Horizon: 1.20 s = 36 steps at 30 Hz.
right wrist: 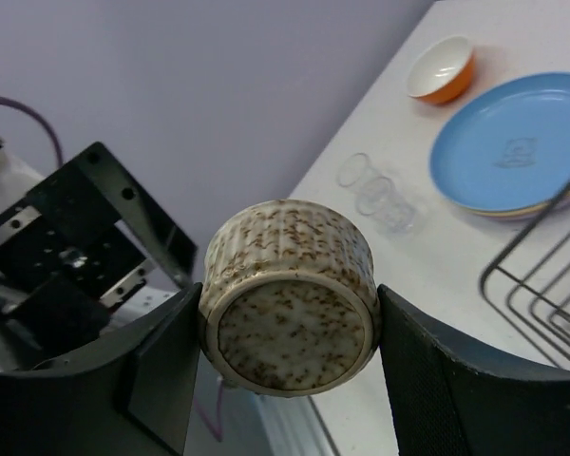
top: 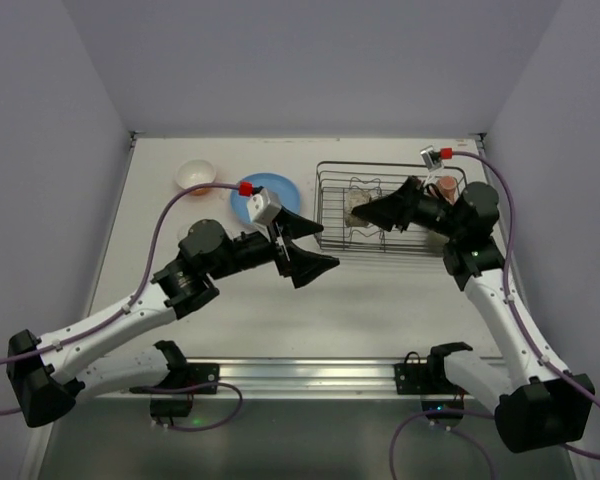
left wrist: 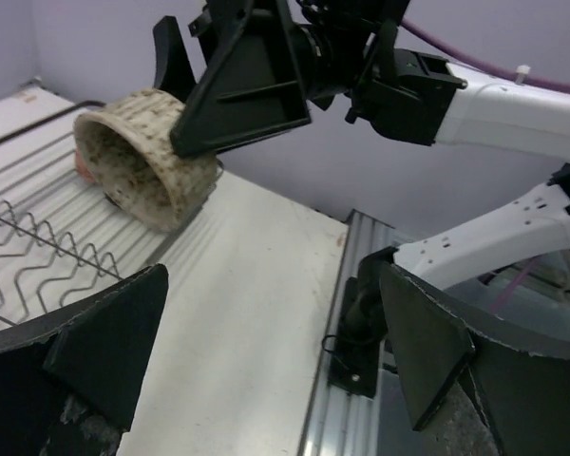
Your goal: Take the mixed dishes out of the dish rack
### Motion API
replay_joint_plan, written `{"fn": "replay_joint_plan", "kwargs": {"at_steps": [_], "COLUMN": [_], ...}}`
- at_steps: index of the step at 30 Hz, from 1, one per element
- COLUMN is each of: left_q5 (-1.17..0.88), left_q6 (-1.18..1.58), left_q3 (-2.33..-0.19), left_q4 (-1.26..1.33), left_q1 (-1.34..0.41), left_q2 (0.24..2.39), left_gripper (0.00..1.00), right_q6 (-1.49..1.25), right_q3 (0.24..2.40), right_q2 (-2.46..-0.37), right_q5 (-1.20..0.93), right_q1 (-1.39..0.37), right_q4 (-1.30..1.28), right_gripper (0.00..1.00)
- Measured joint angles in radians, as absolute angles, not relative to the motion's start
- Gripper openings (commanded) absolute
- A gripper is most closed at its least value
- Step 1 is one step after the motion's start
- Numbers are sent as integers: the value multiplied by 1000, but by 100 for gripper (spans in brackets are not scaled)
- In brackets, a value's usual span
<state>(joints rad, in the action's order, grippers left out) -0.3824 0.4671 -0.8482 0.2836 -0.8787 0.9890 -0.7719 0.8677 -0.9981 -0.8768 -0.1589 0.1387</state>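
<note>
Your right jaws are partly closed on the speckled beige mug (right wrist: 290,285), gripping it on both sides with its base turned toward the wrist. The dish rack (top: 380,246) lies below them. Your left jaws stand wide apart and hold nothing, over the worktop (top: 380,310). The mug hangs ahead of and above them, and the blue plate (top: 283,186) lies well below them.

No writing can be read anywhere; the blue plate (right wrist: 475,157) bears a faint centre mark, too small to read.
</note>
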Motion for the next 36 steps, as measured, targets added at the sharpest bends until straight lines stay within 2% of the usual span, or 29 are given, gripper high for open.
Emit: {"fn": "replay_joint_plan", "kwargs": {"at_steps": [1, 5, 10, 12, 17, 22, 24, 30, 32, 35, 36], "left_q5": [-361, -305, -328, -341, -391, -440, -450, -469, -473, -470, -469], "left_q6": [439, 318, 260, 247, 225, 220, 221, 221, 216, 188, 186], "left_q3": [-856, -868, -894, -904, -913, -936, -943, -945, -946, -949, -950], "left_q4": [284, 287, 333, 348, 376, 398, 406, 423, 432, 447, 447], "left_q1": [-892, -909, -916, -921, -931, -939, -946, -956, -957, -957, -957], "left_q2": [1000, 1011, 1035, 1048, 1068, 1096, 1106, 1119, 1120, 1120, 1120], "left_gripper": [91, 83, 74, 67, 50, 47, 42, 19, 2, 0, 0], "right_q6": [-823, -1029, -1218, -1255, -1299, -1305, -1306, -1306, -1312, -1343, -1351], "right_q3": [853, 818, 802, 799, 796, 796, 796, 796, 796, 796, 796], "right_q2": [-996, -986, -979, -976, -968, -969, -971, -989, -990, -994, -995], "right_q5": [-902, -983, -1044, -1052, -1063, -1062, -1062, -1060, -1053, -1034, -1031], "right_q1": [-165, -182, -215, -226, -244, -267, -274, -284, -287, -287, -287], "right_q4": [191, 413, 636, 677, 713, 720, 721, 723, 720, 710, 710], "right_gripper": [16, 16, 17, 17, 17, 17, 17, 17, 17, 18, 23]}}
